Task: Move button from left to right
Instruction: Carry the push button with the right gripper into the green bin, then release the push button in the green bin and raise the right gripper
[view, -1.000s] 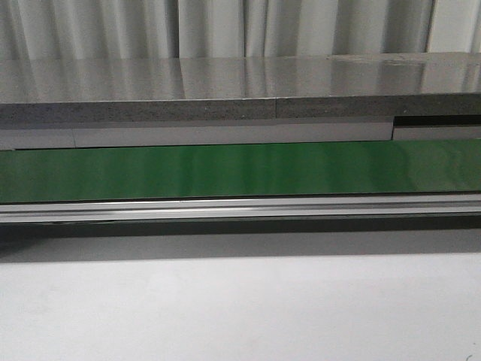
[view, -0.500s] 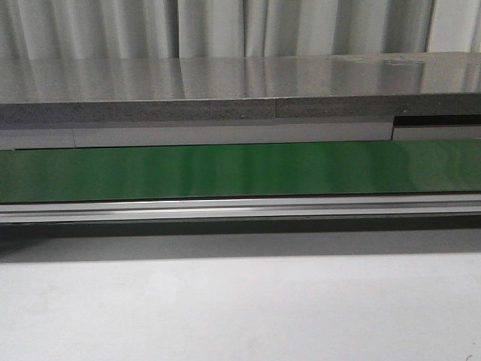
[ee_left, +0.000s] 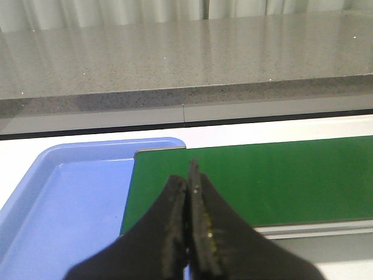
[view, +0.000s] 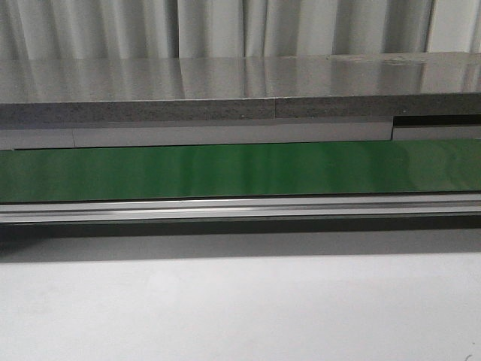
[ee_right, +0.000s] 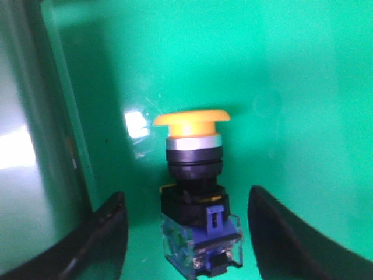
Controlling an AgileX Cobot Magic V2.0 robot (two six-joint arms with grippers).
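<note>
The button (ee_right: 195,175) shows only in the right wrist view. It has a yellow mushroom cap, a silver ring, a black body and a blue and clear block at its base, and it rests on the green belt (ee_right: 280,87). My right gripper (ee_right: 186,201) is open, with one finger on each side of the button's base and a gap on both sides. My left gripper (ee_left: 189,175) is shut and empty, over the end of the green belt (ee_left: 280,175) beside a blue tray (ee_left: 70,204). In the front view neither gripper nor the button is in view.
The green belt (view: 240,169) runs across the front view, with an aluminium rail (view: 240,209) in front of it, a grey stone counter (view: 240,83) behind it and a white tabletop (view: 240,308) nearest. A glossy belt edge (ee_right: 23,146) lies beside the button.
</note>
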